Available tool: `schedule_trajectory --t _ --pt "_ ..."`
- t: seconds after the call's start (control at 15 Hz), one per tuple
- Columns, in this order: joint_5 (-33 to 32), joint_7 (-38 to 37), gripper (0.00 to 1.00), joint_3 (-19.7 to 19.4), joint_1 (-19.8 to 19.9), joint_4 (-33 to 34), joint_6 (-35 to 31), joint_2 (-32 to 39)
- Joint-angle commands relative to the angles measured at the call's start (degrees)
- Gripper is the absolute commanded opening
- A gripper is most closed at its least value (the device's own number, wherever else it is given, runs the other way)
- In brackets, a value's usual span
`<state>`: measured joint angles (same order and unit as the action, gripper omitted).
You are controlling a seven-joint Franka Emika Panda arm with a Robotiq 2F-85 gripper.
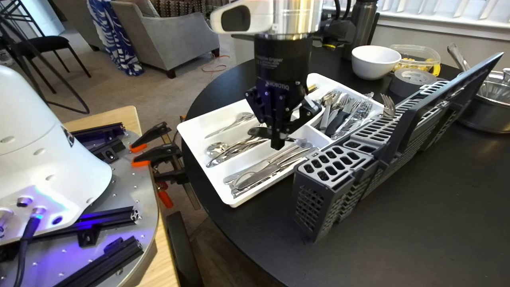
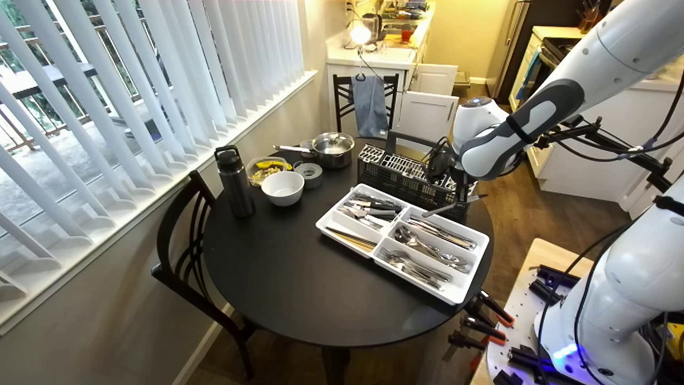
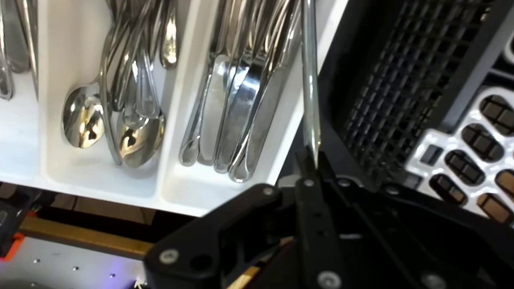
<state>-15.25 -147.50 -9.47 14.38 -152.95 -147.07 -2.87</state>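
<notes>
Black in colour, the gripper (image 3: 313, 162) pinches a slim metal knife (image 3: 310, 80) between its fingertips. This piece shows nearly edge-on in the wrist view, so perhaps it is some other long cutlery. It is held above the rim of a white tray (image 3: 188, 196), on the side where a dark basket (image 3: 401, 72) stands just near. In an exterior view it slants in front of this basket.

The tray is divided into compartments. The compartment nearest to the held knife contains a bunch of table knives (image 3: 241, 132). In the next one lie spoons (image 3: 140, 140), and beyond them forks (image 2: 417, 267). Other compartments have wooden chopsticks (image 2: 350, 238) and some utensils with black handles (image 2: 379, 208).

On the grey top of the basket, a single fork (image 1: 387, 105) stands with its tines up. Tray and basket rest on a round black table (image 2: 299, 267). Farther on it, in both exterior views, are a white bowl (image 2: 283, 188), a roll of grey tape (image 1: 410, 84), a plastic box with yellow food (image 1: 414, 60), a metal pot (image 2: 336, 159) and a dark bottle (image 2: 238, 192).
</notes>
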Motion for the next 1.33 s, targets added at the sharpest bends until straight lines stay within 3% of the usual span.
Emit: schedule_trajectory --t 0.0,0.4,0.6,0.87,1.27 --pt "-1.1 -1.4 0.01 0.8 -1.5 1.0 6.4 -0.4" --pt "1.2 -0.8 0.01 0.7 -2.6 2.2 5.4 1.6" --pt "7.1 3.0 0.01 0.4 -3.1 2.8 3.3 3.4" --pt "19.7 12.2 0.01 0.5 -3.8 2.6 0.0 5.9" --pt "28.5 18.5 0.01 0.4 -3.9 2.5 -5.8 8.9"
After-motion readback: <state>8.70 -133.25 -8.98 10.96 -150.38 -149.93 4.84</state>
